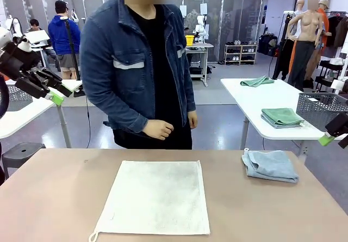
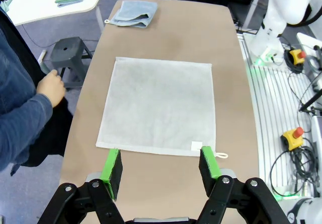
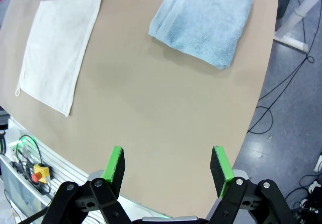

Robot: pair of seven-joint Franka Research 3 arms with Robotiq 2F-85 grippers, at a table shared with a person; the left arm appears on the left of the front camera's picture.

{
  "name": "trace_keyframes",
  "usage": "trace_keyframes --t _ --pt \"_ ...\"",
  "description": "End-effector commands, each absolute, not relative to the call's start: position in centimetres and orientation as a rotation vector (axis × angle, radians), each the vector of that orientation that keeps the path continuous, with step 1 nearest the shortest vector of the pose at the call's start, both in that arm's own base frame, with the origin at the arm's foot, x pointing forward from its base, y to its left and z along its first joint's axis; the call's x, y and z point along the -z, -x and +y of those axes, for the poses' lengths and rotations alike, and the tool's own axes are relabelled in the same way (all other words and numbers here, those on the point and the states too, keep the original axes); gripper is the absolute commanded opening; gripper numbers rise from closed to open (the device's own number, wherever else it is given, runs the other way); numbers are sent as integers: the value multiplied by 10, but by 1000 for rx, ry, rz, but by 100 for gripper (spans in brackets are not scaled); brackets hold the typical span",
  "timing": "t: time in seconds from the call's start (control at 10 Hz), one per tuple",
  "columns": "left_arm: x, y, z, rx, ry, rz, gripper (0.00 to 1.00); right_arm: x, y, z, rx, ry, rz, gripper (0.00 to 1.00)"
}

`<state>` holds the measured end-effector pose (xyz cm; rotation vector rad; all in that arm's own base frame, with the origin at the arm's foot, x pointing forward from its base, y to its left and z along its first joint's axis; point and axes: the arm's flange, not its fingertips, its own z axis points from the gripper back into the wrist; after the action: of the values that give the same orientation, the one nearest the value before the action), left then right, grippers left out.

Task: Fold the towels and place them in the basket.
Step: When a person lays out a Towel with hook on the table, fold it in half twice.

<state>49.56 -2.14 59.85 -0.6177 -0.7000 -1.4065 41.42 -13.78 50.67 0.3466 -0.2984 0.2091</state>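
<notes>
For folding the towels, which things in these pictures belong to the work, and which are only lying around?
For the job: cream-white towel, spread flat on the brown table; blue-grey towel, folded, near its right end.
Just lying about: green towels on the white table behind; grey stool; yellow box with a red button.

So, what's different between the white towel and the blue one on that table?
The white towel lies spread flat in one layer; the blue towel is folded into a thick bundle. The white one covers far more table than the blue one. White sits mid-table, blue toward the robot's right. Both are terry cloths with a corner loop.
</notes>
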Motion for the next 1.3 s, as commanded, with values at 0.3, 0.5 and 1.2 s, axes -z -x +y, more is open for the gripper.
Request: trace_keyframes --t 0.3,0.5,1.2 --pt "-598 -493 -22 1408 618 -709 78 -510 -415 -137 -209 -344 -294 85" --pt "-598 -493 -22 1408 618 -709 78 -510 -415 -137 -209 -344 -294 85" --pt "-691 -455 -77 1500 231 -550 78 -608 -401 12 -987 -9 -408 85"
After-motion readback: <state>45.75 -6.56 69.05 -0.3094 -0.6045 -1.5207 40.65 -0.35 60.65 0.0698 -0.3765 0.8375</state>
